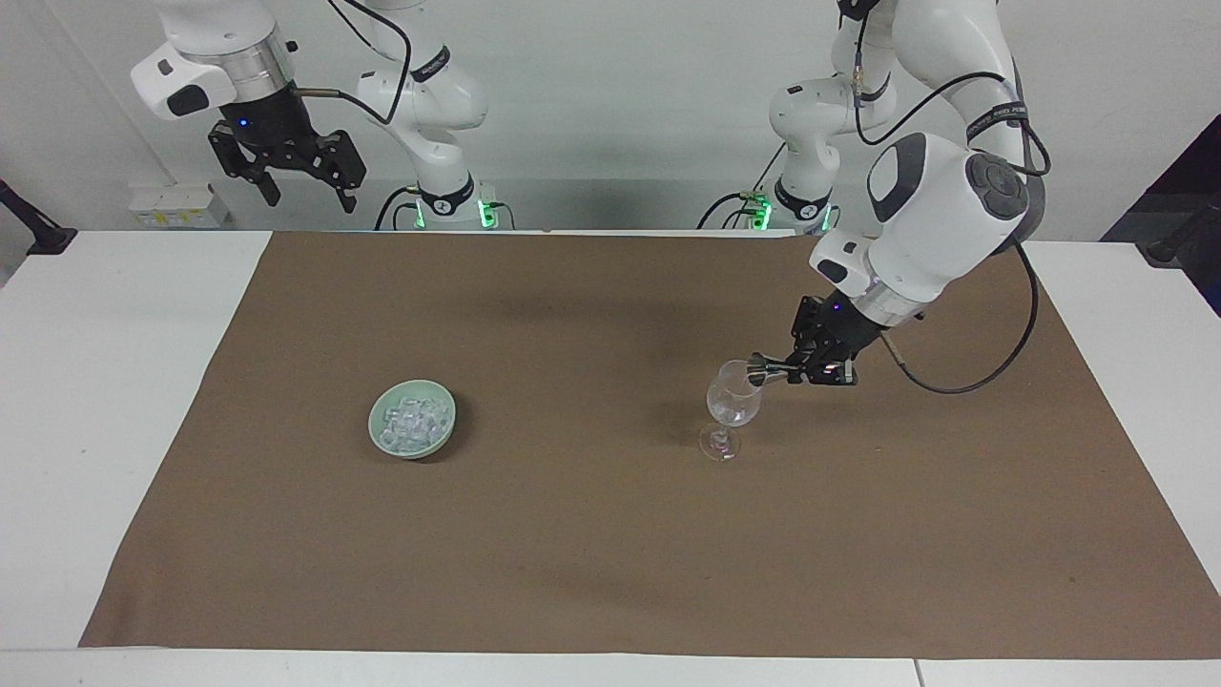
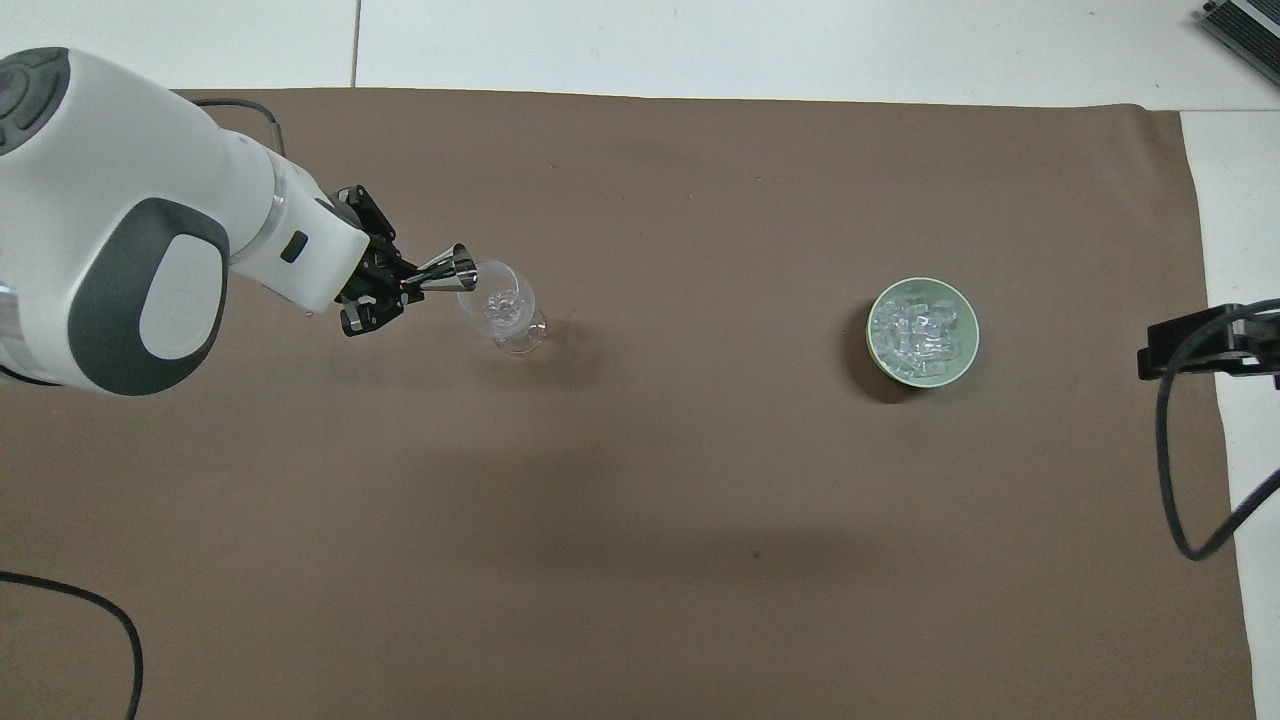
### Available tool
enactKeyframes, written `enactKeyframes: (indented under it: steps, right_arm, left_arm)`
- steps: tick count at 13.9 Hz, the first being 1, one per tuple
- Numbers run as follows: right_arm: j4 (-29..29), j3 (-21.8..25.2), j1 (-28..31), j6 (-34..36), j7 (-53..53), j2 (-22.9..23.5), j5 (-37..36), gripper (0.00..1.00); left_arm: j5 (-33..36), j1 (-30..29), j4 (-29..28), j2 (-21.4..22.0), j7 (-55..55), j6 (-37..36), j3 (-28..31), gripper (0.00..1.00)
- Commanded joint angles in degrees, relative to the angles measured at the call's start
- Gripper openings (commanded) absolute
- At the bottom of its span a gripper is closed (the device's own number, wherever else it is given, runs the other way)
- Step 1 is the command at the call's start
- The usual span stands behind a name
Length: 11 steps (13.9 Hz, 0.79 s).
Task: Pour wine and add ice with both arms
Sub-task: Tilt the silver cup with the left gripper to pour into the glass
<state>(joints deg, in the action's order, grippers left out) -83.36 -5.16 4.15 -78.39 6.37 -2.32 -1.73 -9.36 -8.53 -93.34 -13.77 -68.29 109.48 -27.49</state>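
Observation:
A clear stemmed glass [image 1: 733, 405] [image 2: 500, 305] stands on the brown mat toward the left arm's end. My left gripper [image 1: 792, 370] [image 2: 408, 286] is shut on a small metal jigger [image 1: 763, 370] [image 2: 447, 272], which lies tipped on its side with its mouth at the glass's rim. Something clear glints in the glass's bowl. I cannot tell whether it is wine. The ice [image 1: 413, 418] [image 2: 920, 325] is heaped in a pale green bowl [image 1: 412, 448] [image 2: 920, 378] toward the right arm's end. My right gripper [image 1: 307, 198] waits open, high above the mat's side edge, beyond the ice bowl.
A brown mat [image 1: 610, 534] [image 2: 640, 520] covers most of the white table [image 1: 105, 401]. Black cables trail at the overhead view's edges [image 2: 1190, 500]. Between the glass and the bowl lies bare mat.

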Motion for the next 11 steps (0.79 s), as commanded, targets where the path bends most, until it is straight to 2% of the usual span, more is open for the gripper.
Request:
enactKeyframes:
  steps: [1, 11]
  right_arm:
    - [-0.31, -0.2, 1.12, 0.26, -1.63, -0.67, 1.3, 1.0]
    - [-0.31, -0.2, 1.21, 0.26, -1.63, -0.67, 1.3, 1.0]
  left_arm:
    - [1.8, 1.15, -0.26, 1.02, 1.85, -0.49, 0.86, 0.0]
    - [9.53, 3.16, 1.84, 1.02, 4.39, -1.81, 0.77, 0.0]
